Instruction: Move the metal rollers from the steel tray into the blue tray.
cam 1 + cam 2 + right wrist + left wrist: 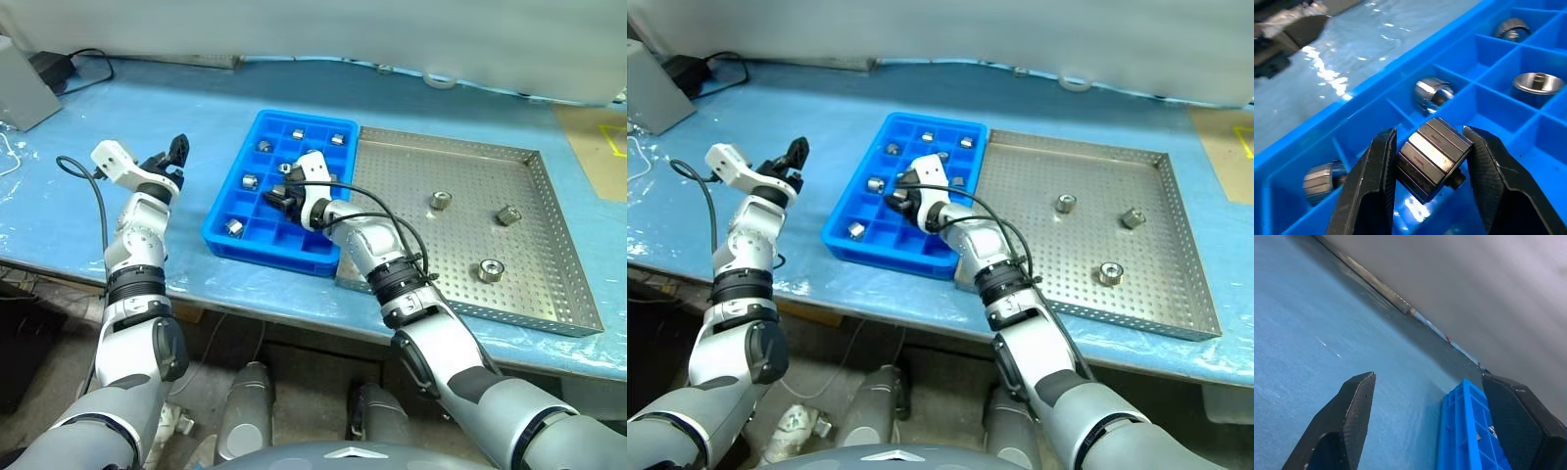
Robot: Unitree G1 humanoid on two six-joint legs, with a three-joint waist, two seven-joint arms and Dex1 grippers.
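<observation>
Metal rollers (pixel 442 201) are split between two trays on the blue-covered workbench (pixel 59 206). Three of them lie loose on the perforated floor of the steel tray (pixel 549 186): one near the middle, one further toward the tray's right side, and one closer to the front rim, all well apart from each other. Several more sit in separate square compartments of the blue tray (pixel 217 217), which stands just beside the steel tray on its left, the two rims about touching.

One roller (pixel 1434 157) is pinched between the two black fingers of the right gripper (pixel 284 199), which reaches over the middle compartments of the blue tray. In the right wrist view this roller is tilted, its ribbed side facing up, and it hangs just above a compartment floor with other rollers resting in the cells around it.

Off to the left of the blue tray, the left gripper (pixel 175 157) hovers over the bare blue cover, its fingers spread apart with nothing between them.
</observation>
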